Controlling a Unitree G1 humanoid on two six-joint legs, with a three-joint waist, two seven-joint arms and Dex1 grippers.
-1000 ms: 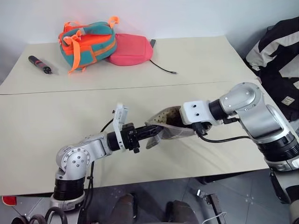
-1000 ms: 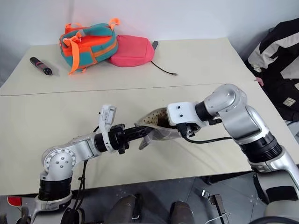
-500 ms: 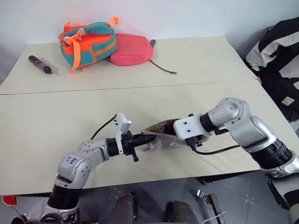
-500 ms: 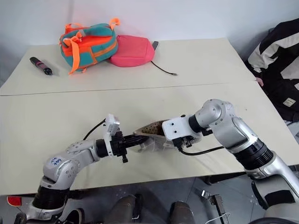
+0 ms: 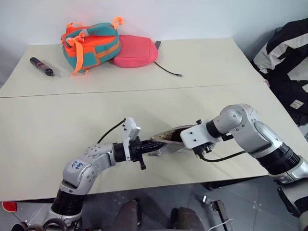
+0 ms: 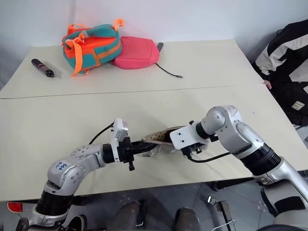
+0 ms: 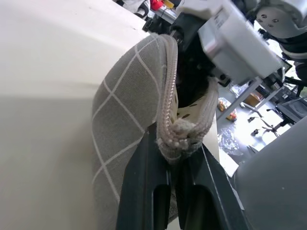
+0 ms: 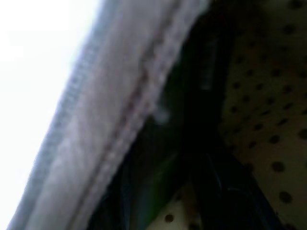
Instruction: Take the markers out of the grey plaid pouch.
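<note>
Near the table's (image 5: 43,159) front edge, the left gripper (image 7: 175,158) pinches the grey plaid pouch's (image 7: 124,110) beaded zipper end. The right gripper (image 5: 179,140) reaches inside its dotted tan lining; its finger spread is unclear. Far back lie a teal-and-orange bag (image 5: 90,42), pink pouch (image 5: 135,50).

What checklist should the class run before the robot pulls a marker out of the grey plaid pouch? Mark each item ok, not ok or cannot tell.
1. Left gripper clamps the grey plaid pouch at its zipper end: ok.
2. Pouch mouth open, dotted lining showing: ok.
3. Right gripper is inside the mouth: ok.
4. Right jaws closed on a marker: cannot tell.
5. Bare table beside the pouch for setting markers down: ok.
</note>
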